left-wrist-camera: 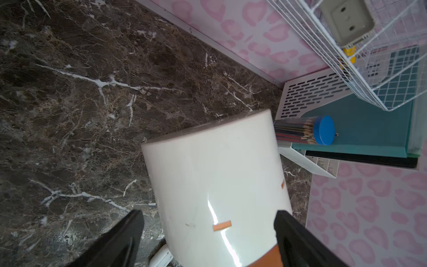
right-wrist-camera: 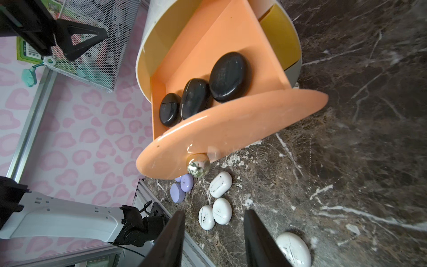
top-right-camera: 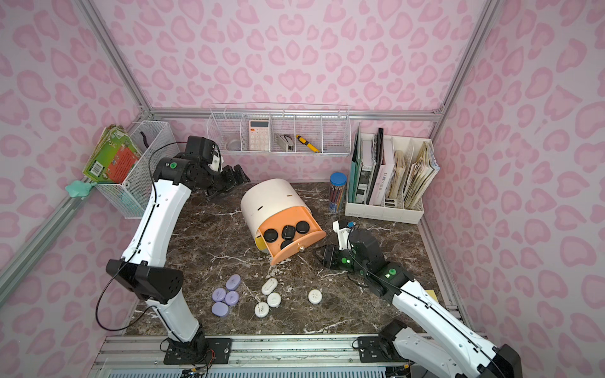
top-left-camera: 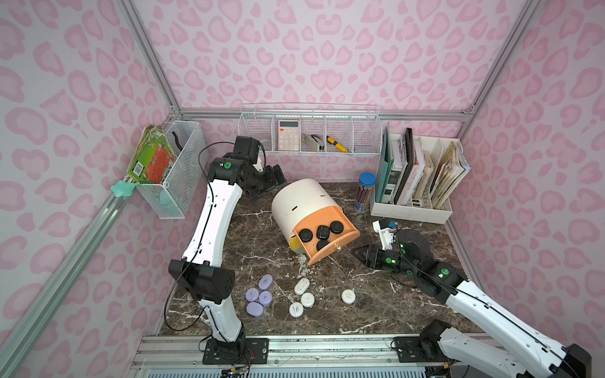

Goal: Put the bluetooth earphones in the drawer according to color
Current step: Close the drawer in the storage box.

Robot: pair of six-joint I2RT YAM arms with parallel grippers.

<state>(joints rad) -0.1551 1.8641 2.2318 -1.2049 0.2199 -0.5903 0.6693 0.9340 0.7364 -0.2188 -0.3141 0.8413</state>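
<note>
With black cases (right-wrist-camera: 230, 76) in the orange drawer (right-wrist-camera: 231, 129), right fingers (right-wrist-camera: 172, 238), parted and empty, should push its front squarely; wide-open left fingers (left-wrist-camera: 124, 238) could steady the cabinet (left-wrist-camera: 212, 173)

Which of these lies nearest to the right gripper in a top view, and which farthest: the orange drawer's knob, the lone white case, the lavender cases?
1. knob, on the orange drawer front, just ahead of the right gripper.
2. lone white case, toward the front edge of the table.
3. lavender cases, far across, on the robot's left side.
</note>
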